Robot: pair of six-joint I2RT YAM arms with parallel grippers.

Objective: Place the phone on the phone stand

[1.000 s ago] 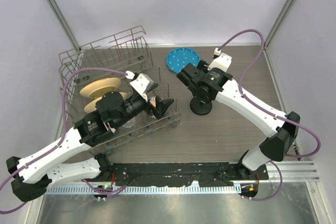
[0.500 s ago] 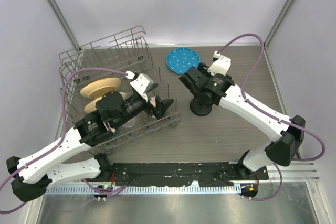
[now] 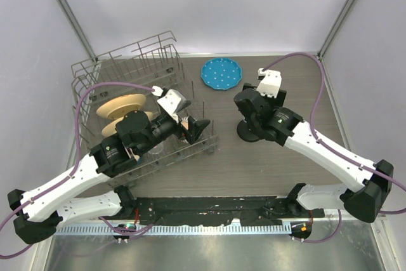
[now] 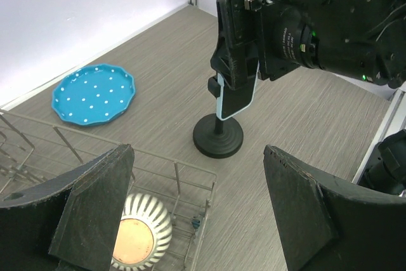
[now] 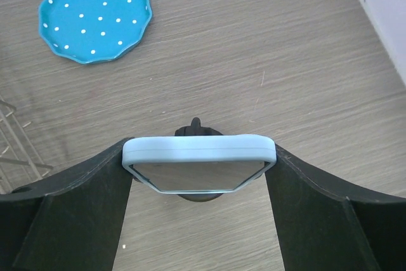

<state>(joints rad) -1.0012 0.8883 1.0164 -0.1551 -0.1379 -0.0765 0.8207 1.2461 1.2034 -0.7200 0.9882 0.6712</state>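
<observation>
The phone stands on edge, pinched across its width by the right jaws, at the top of the phone stand; whether it touches the cradle is unclear. The stand's base sits on the counter. A blue dotted plate lies at 11 o'clock. At 9 o'clock, the left jaws hang spread and empty over a wire rack.

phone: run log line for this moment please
right gripper: holds light-blue-edged black phone | black disc-base phone stand: cradle beside phone | left gripper: open
</observation>
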